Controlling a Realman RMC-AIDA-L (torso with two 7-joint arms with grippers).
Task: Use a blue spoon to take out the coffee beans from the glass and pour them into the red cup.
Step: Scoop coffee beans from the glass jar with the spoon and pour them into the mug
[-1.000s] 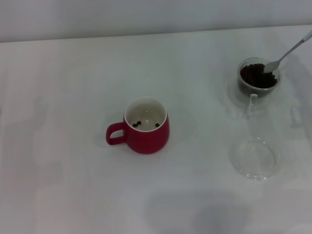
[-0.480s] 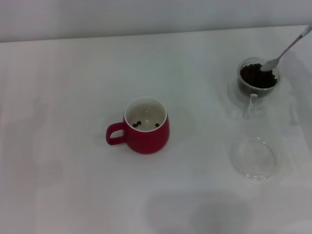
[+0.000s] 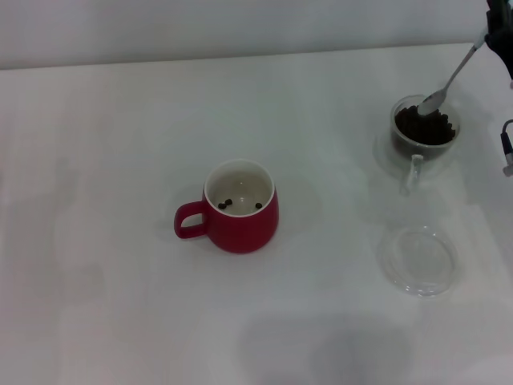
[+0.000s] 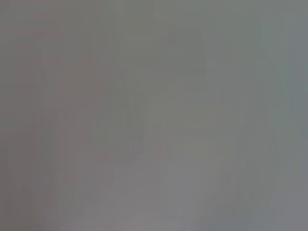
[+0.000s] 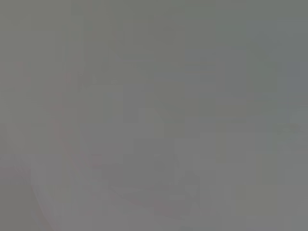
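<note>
The red cup (image 3: 240, 210) stands mid-table with its handle to the left and three coffee beans (image 3: 226, 203) on its white bottom. At the far right stands the glass (image 3: 423, 128), holding a heap of coffee beans (image 3: 425, 125). The blue spoon (image 3: 445, 84) slants steeply over it, its metal bowl just above the heap at the far rim. My right gripper (image 3: 498, 32) is at the upper right edge, shut on the spoon's handle end and mostly cut off by the frame. My left gripper is out of view. Both wrist views show only blank grey.
A flat clear saucer (image 3: 418, 261) lies on the white table in front of the glass. Part of my right arm with a cable (image 3: 507, 152) shows at the right edge. The table's far edge (image 3: 240, 58) runs along the top.
The spoon's bowl has risen out of the bean heap and shifted slightly left, and its handle now stands steeper. My right gripper has come into view at the right edge.
</note>
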